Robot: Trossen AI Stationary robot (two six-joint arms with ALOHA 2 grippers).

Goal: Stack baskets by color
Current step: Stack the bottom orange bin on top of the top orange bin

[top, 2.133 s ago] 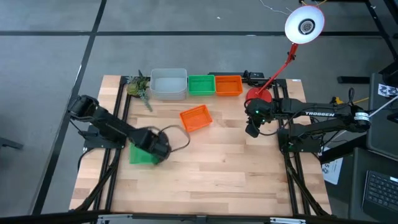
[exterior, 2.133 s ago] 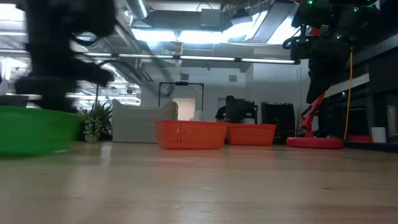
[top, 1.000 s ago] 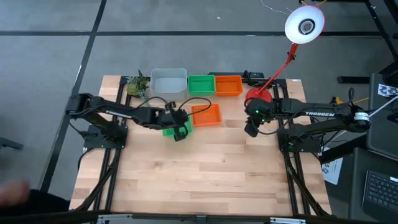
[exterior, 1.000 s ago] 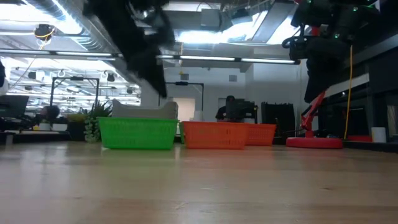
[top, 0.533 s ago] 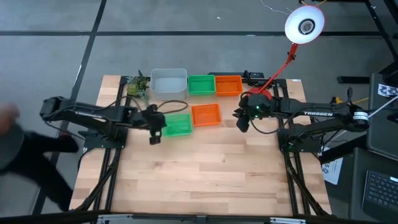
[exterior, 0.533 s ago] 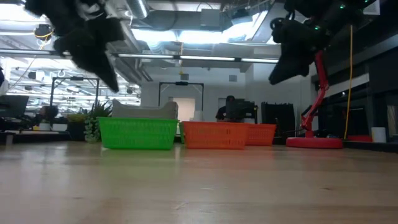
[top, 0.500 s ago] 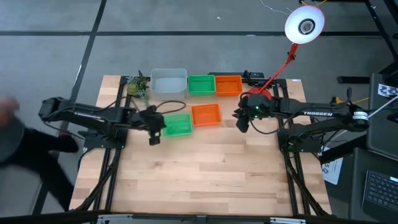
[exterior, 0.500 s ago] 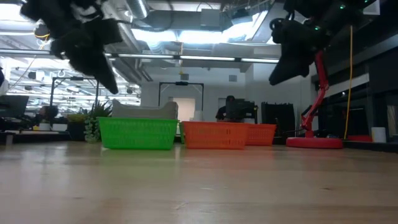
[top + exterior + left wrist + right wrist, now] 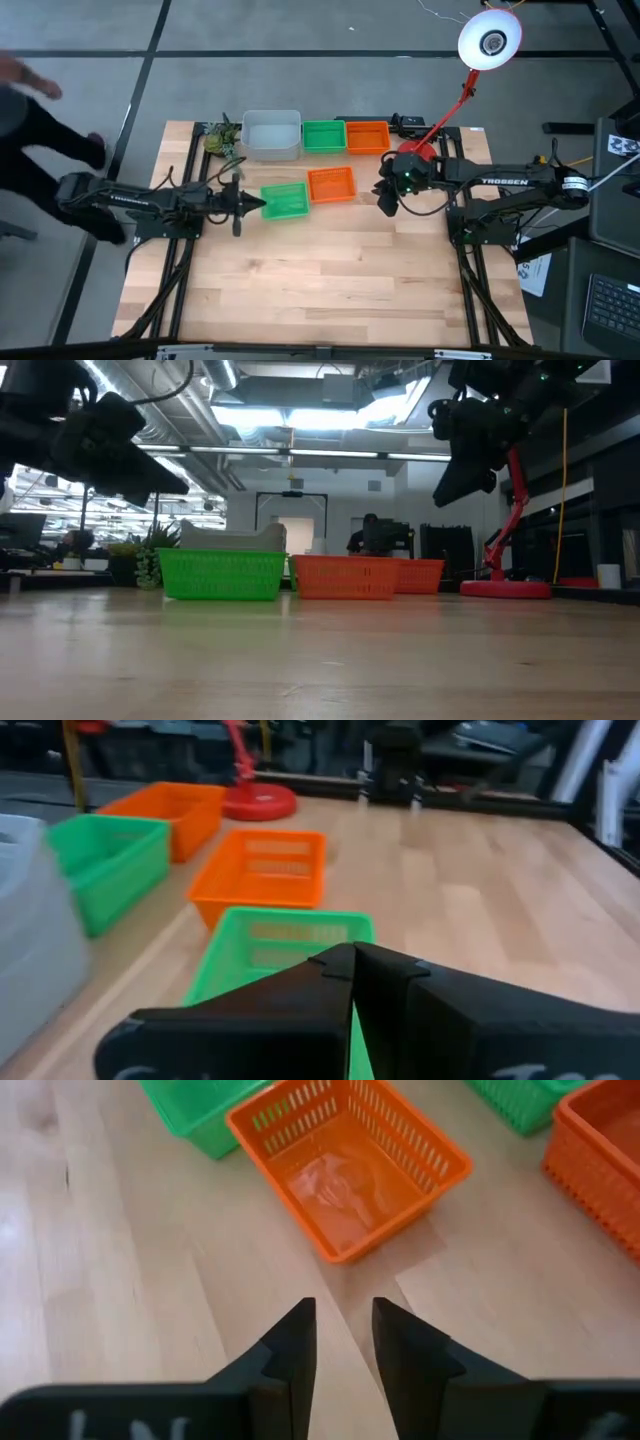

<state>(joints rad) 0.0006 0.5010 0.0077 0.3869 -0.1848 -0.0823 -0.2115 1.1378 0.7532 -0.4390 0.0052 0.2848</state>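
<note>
On the table's middle, a green basket [image 9: 285, 200] and an orange basket [image 9: 331, 184] rest on their bottoms side by side. A pale grey basket [image 9: 271, 134], a green one [image 9: 323, 136] and an orange one [image 9: 367, 136] stand in a row at the far edge. My left gripper [image 9: 262, 207] is shut, lies level and points at the near green basket [image 9: 285, 945] from its left, above table height [image 9: 150, 480]. My right gripper [image 9: 385, 198] hangs open, slanting down, just right of the near orange basket [image 9: 350, 1170], with nothing between its fingers [image 9: 290, 1345].
A red lamp base [image 9: 412, 155] with its white head stands at the far right. A small plant [image 9: 222, 140] sits at the far left, beside the grey basket. A person [image 9: 25, 95] moves past beyond the table's left side. Bare wood [image 9: 320, 280] fills the near half.
My left gripper has risen from the near green basket and tipped up from pointing down to level. The green basket stays on the table beside the orange one. My right gripper has shifted a little toward the orange basket and tipped.
</note>
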